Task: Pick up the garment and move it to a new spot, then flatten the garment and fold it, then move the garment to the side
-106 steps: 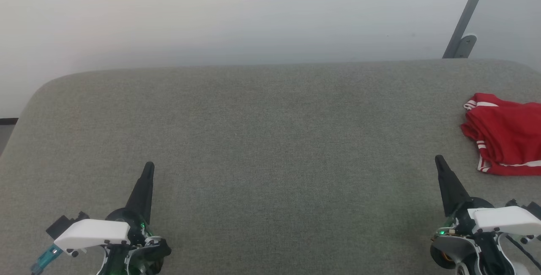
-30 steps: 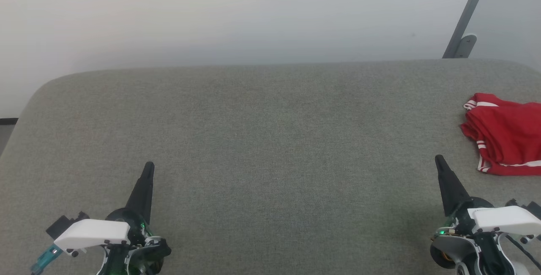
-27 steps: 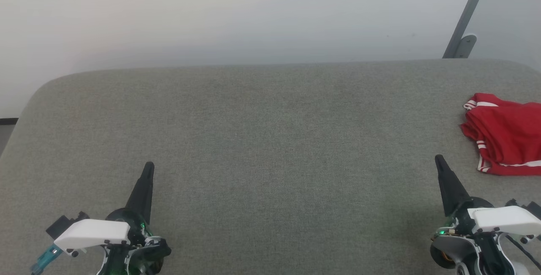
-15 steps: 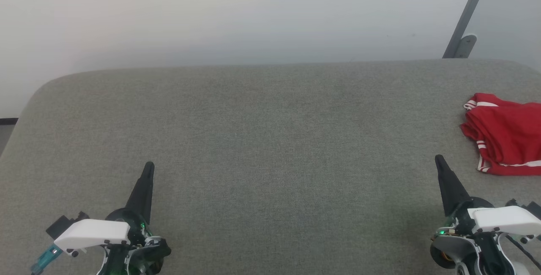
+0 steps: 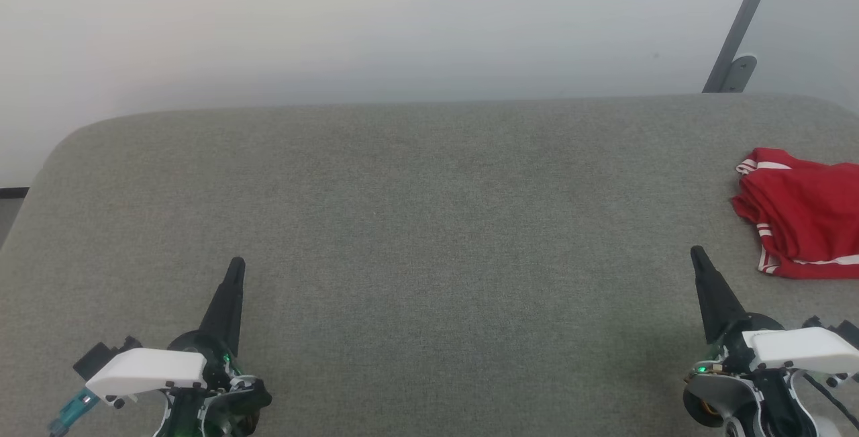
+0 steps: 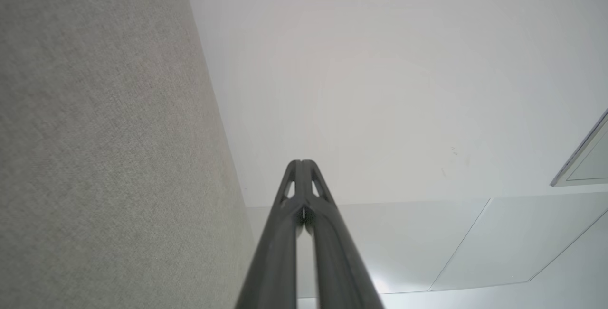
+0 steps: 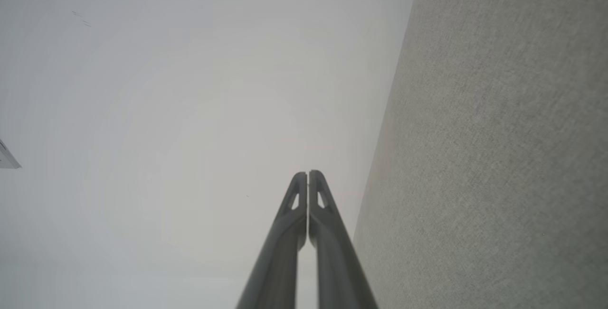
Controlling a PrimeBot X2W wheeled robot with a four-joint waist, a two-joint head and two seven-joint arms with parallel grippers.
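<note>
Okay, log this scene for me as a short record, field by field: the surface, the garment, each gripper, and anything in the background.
surface: grey fabric-covered surface with a rounded far edge
garment: red garment with white stripe trim, bunched at the surface's right side, cut off by the picture's edge
left gripper: left gripper shut, holding nothing, low at the near left
right gripper: right gripper shut, holding nothing, near the garment but apart from it
background: pale wall; grey metal strut at the upper right
</note>
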